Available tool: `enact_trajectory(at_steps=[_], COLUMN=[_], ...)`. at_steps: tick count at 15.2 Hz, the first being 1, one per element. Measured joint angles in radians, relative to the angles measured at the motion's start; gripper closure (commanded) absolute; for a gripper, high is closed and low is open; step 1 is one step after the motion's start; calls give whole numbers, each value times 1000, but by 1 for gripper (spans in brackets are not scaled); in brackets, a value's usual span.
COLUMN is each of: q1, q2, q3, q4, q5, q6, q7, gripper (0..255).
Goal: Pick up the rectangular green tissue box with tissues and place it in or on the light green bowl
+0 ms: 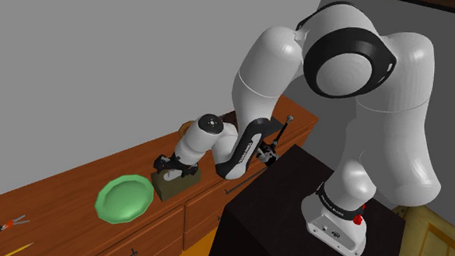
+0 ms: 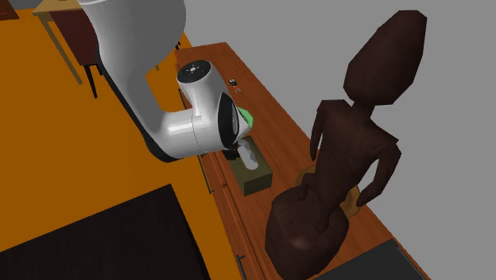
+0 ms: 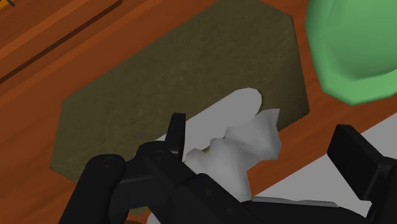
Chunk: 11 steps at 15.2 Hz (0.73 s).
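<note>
An olive-green tissue box (image 1: 169,187) with a white tissue (image 3: 236,130) sticking out of its top lies on the wooden dresser top (image 1: 76,184). My black gripper (image 1: 170,166) hangs just above the box, pointing down at it. Its fingers (image 3: 173,132) stand open on either side of the tissue without clasping it. The light green bowl (image 1: 125,197) sits right beside the box, toward the shoulder view's left, with its rim (image 3: 353,51) close to the box's end. In the second exterior view the box (image 2: 258,179) pokes out from under my arm, with the bowl (image 2: 248,121) just behind it.
A tall dark brown figure statue (image 2: 350,159) stands on the dresser beyond the box. A red-handled tool (image 1: 1,228) lies at the shoulder view's far left. My black stand (image 1: 285,203) sits in front of the dresser drawers (image 1: 196,216).
</note>
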Motion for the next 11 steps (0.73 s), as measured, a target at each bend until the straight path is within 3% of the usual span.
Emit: enact_trajectory(at_steps=[2,3,11], q1=[0,0,-4], q2=[1,1,3], q3=[0,0,0], q4=[1,1,7], q5=[0,0,0], q6=[0,0,4], q7=[0,0,0], gripper=[0,255,255])
